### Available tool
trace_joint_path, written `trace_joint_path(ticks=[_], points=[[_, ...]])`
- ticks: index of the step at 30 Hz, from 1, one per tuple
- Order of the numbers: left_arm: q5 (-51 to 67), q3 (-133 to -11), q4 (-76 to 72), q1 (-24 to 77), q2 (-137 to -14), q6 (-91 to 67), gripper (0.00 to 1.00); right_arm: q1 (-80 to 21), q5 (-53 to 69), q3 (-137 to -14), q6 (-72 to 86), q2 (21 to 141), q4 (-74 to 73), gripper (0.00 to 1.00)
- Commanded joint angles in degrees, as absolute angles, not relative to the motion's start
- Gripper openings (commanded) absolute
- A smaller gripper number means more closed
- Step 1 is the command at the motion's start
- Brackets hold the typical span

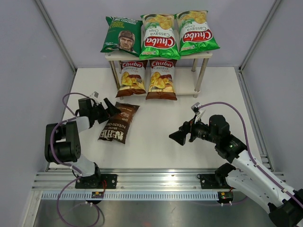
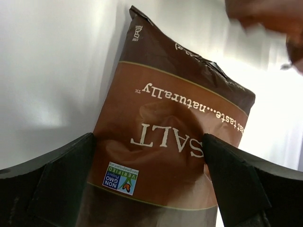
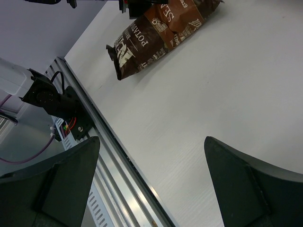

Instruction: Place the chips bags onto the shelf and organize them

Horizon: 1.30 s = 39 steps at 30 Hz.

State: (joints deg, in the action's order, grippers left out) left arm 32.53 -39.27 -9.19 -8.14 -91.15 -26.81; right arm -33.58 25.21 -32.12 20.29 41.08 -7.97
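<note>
Jaws spread wide, my left gripper straddles the upper end of the dark brown Kettle bag, which lies flat on the white table, just short of the shelf. Whether my pads touch the foil, I cannot tell. To do this well, I judge I should close gently across that end rather than the puffy belly, so nothing inside is crushed, then lift clear before travelling. On the shelf, the dark green bag and two bright green Chuba bags fill the top board. Two brown-and-white Chuba bags lean on the lower one, leaving its right end free, the likely slot. Just right of centre, my right gripper hangs wide apart and empty-handed over bare table, best kept out of the path.
</note>
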Motion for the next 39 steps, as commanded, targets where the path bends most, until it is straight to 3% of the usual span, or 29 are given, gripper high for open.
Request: trace_joint_path(ticks=[1,13,17,18,20,21,27,28,31,34,39], points=[[27.34,-35.43,-9.57,-3.52,-87.8,-25.83,0.99,-33.4,26.72,-32.26,19.25,41.05,-5.36,1.0],[18.64,-23.22,-17.29,3.59,-79.19,-38.39,0.96,-33.4,26.72,-32.17,19.16,40.61,-5.36,1.0],[15.83,-18.47,-21.62,6.41,-74.03,-43.32,0.81,-33.4,26.37,-32.17,19.16,40.52,-5.36,0.99],[13.73,-17.94,-21.27,6.85,-72.52,-44.72,0.7,-33.4,26.28,-32.08,19.16,40.52,-5.27,0.99],[10.91,-17.14,-19.79,7.21,-67.62,-45.96,0.62,-33.4,26.28,-32.08,19.16,40.6,-5.36,0.99],[7.24,-17.05,-16.9,8.08,-65.85,-46.4,0.53,-33.4,26.19,-32.08,19.16,40.61,-5.27,1.0],[-8.93,-16.61,-4.6,12.21,-48.91,-51.58,0.4,-33.4,25.75,-32.08,19.25,41.22,-5.01,1.0],[-10.62,-16.35,-3.0,12.56,-46.95,-54.38,0.29,-33.4,25.58,-31.99,19.25,41.31,-4.84,1.0],[-14.14,-13.37,-1.67,13.45,-39.67,-58.86,0.18,-33.4,25.4,-31.9,19.42,41.92,-4.57,0.99],[-15.9,-11.34,-0.97,13.8,-33.69,-62.13,0.0,-33.4,25.23,-31.9,19.6,42.89,-3.96,0.99],[-15.91,-13.09,2.8,13.89,-29.71,-63.89,0.0,-33.4,25.31,-31.9,20.12,45.61,-2.73,1.0]])
